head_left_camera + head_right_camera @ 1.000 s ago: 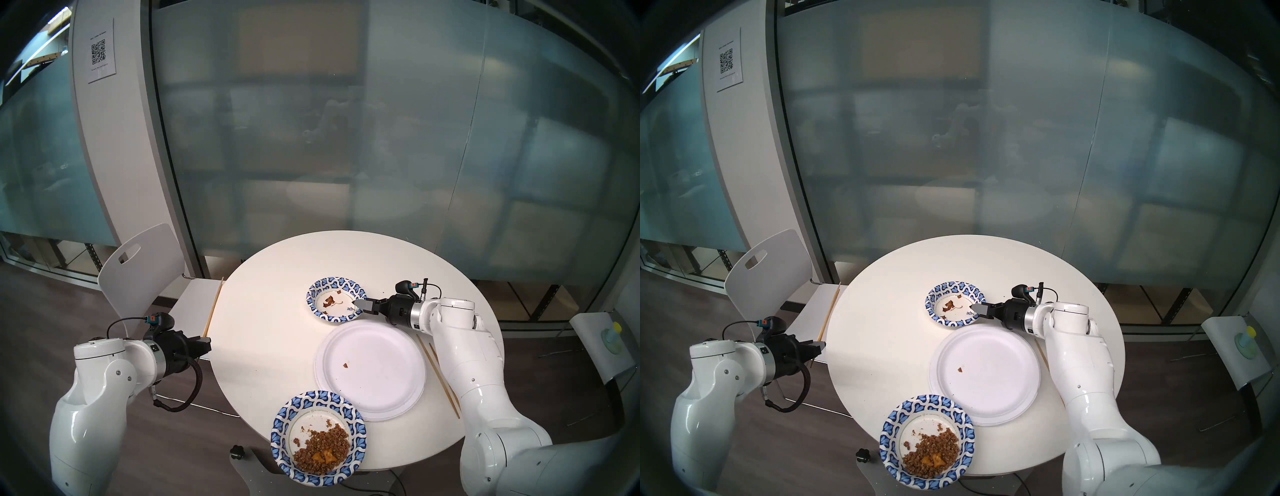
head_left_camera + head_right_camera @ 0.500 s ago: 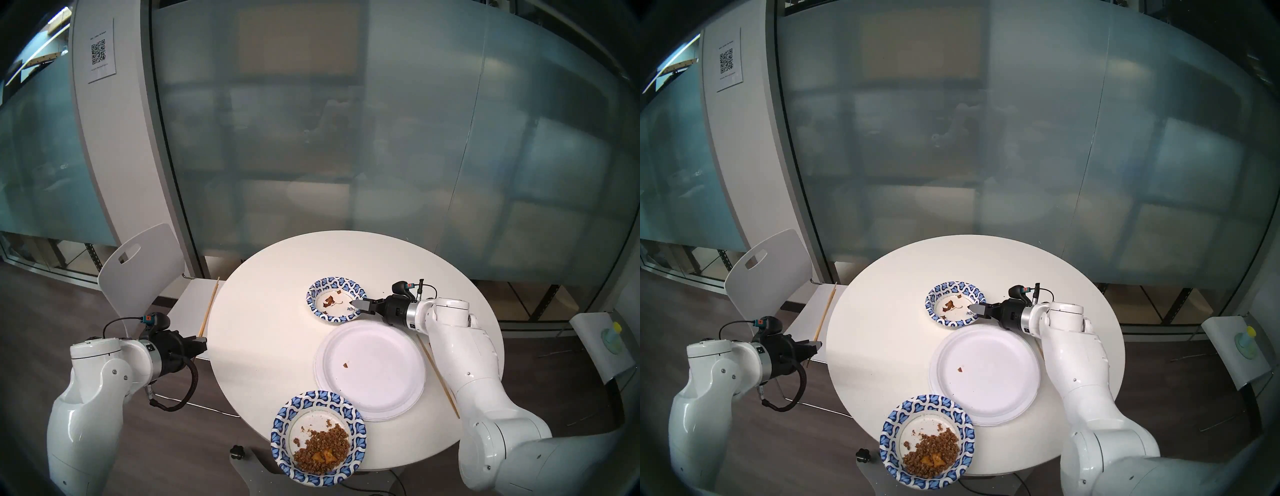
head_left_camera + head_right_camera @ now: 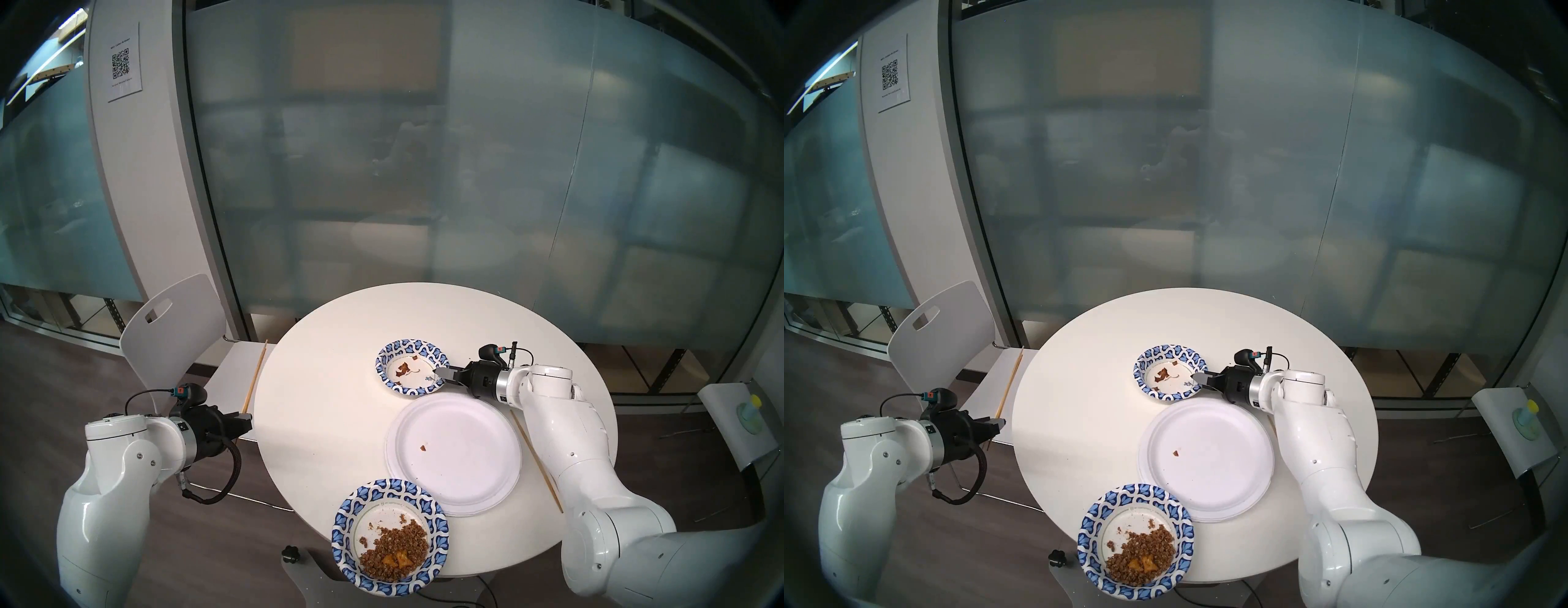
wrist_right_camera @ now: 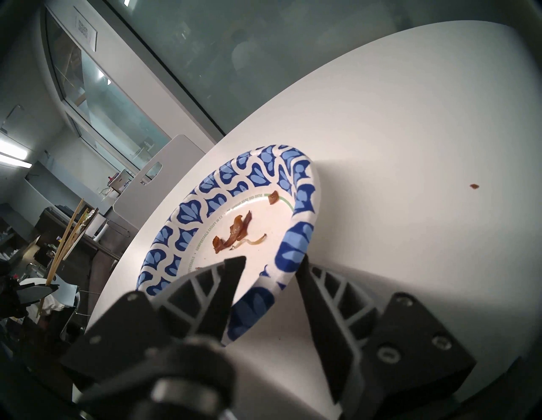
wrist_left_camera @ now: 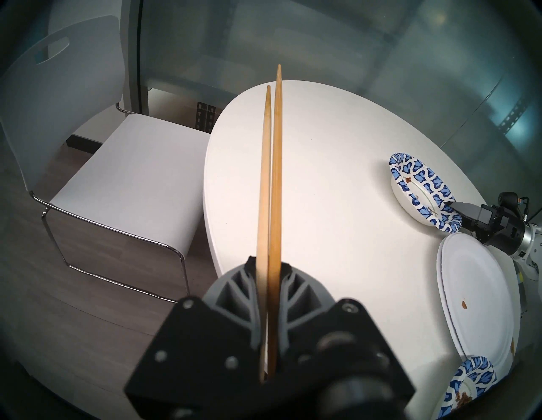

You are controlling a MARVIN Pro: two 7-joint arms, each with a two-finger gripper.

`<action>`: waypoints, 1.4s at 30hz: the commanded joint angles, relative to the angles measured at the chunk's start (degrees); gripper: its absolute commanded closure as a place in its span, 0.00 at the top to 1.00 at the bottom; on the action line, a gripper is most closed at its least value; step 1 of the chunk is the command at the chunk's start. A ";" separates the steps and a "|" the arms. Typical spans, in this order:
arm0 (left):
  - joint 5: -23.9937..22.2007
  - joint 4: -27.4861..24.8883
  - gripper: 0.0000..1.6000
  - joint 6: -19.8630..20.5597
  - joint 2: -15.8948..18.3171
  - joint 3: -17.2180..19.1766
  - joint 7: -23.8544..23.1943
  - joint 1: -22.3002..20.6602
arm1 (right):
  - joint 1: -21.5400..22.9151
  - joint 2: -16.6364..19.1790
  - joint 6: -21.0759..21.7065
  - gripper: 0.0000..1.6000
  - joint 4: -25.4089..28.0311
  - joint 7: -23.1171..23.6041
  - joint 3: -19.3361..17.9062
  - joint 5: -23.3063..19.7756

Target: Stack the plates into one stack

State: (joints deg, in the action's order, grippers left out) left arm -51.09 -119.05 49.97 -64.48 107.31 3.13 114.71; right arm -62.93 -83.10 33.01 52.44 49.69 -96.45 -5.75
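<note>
Chopsticks (image 5: 271, 205), a pair of them, stood clamped between the pressed-together fingers of the left gripper (image 5: 268, 264), which hung just off the left edge of the round white table (image 3: 331, 407), above the seat of a white chair (image 3: 237, 369).

On the far side of the table from the robot sat a small blue-patterned bowl (image 3: 396, 352) with a few brown scraps in it. The right gripper (image 4: 271, 269) straddled that bowl's right rim: one finger (image 4: 231, 281) lay over the inside, the other (image 4: 311, 296) sat outside against the tabletop, and the rim passed between them. The jaws were parted and had not pinched the paper.

Just on the robot's side of that bowl lay the two large white plates (image 3: 466, 467), one on the other, a single crumb on the top one. A second blue-patterned bowl (image 3: 352, 522), heaped with brown food, sat at the table's near edge, touching the white plates' near rim. Another pair of chopsticks (image 3: 539, 463) lay just right of the white plates, partly hidden under the right arm.
</note>
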 commanded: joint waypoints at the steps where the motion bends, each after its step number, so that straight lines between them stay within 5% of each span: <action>1: 0.04 -0.98 0.00 -0.19 0.08 0.33 0.04 -0.24 | 0.66 -0.12 -0.32 0.34 1.90 0.04 -0.49 -0.44; 5: 0.11 -1.10 0.00 -0.19 0.08 0.23 0.07 -0.20 | 0.00 -0.26 -0.24 0.14 3.31 -0.09 -0.99 -0.75; 6: 0.18 -1.18 0.00 -0.25 0.06 0.10 0.10 -0.16 | -0.55 -0.29 -0.32 0.00 4.30 -0.08 -1.44 -0.98; 16: 0.67 -2.40 0.00 -0.19 0.06 -0.83 0.13 0.17 | -3.05 -0.85 2.32 0.00 10.51 -0.35 -3.97 -1.64; 25: 1.29 -2.88 0.00 -0.10 0.01 -1.49 0.09 0.13 | -2.27 -2.94 4.95 0.00 11.23 -1.98 -10.91 -5.62; 42: 2.81 -4.68 0.00 -0.08 -0.26 -3.92 0.28 0.60 | -8.29 -2.28 11.84 0.00 23.35 2.43 -13.47 -7.14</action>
State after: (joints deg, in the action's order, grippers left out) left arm -48.54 -121.70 49.99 -64.43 104.00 3.14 114.90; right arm -68.73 -85.87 42.44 70.06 48.99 -109.42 -11.25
